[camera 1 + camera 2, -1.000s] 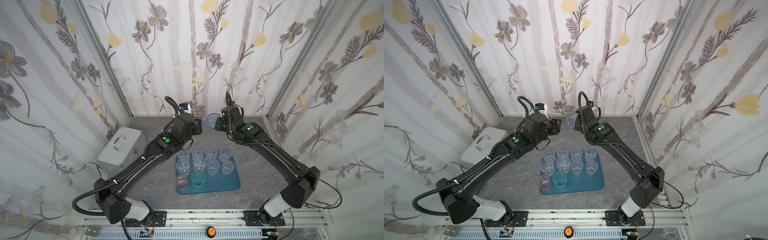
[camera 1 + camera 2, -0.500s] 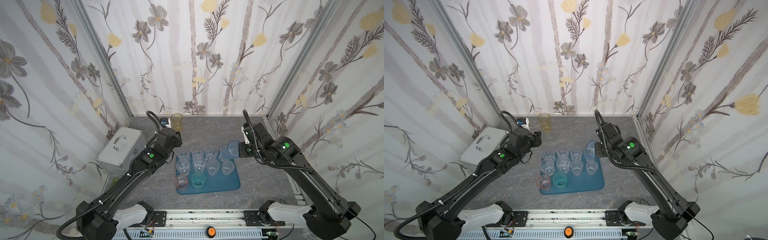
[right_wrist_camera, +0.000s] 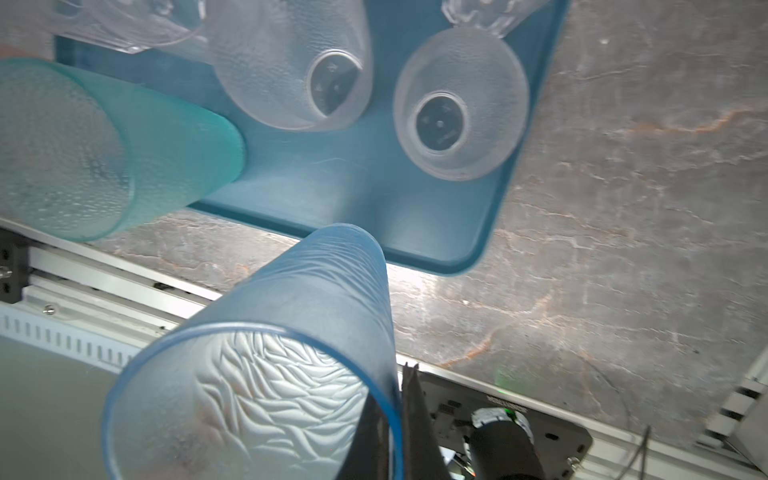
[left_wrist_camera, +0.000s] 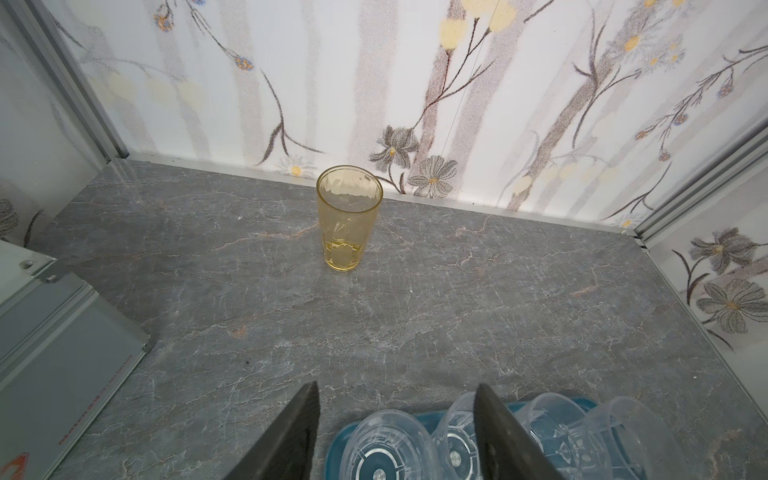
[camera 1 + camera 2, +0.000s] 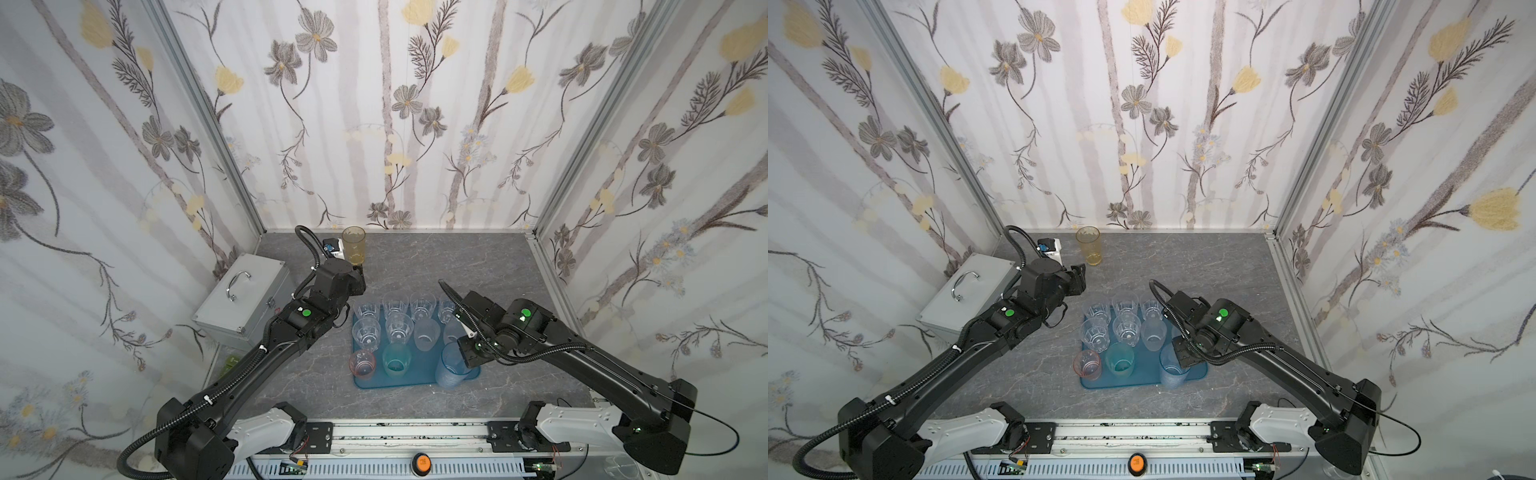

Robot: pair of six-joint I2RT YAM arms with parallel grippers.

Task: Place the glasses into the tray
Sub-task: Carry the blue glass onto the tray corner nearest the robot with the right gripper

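The teal-blue tray [image 5: 419,376] [image 5: 1142,377] [image 3: 353,199] lies mid-table and carries several glasses: clear faceted ones [image 5: 395,307] at the back, two frosted ones [image 5: 426,332], a pink one [image 5: 363,363] and a teal one [image 5: 395,359]. My right gripper [image 5: 467,357] [image 3: 401,386] is shut on the rim of the blue glass [image 5: 449,370] [image 5: 1171,370] [image 3: 291,353], which hangs over the tray's near right corner. An amber glass [image 5: 354,245] [image 4: 348,216] stands upright near the back wall. My left gripper [image 5: 359,276] [image 4: 397,388] is open and empty, short of the amber glass.
A silver metal case [image 5: 245,295] [image 4: 54,353] with a handle sits at the left, beside the left arm. Flowered walls enclose the back and sides. A metal rail [image 5: 395,432] runs along the front edge.
The right arm has carried the blue glass from the back of the table down to the tray's near right corner. The left arm has drawn back, leaving the amber glass standing.
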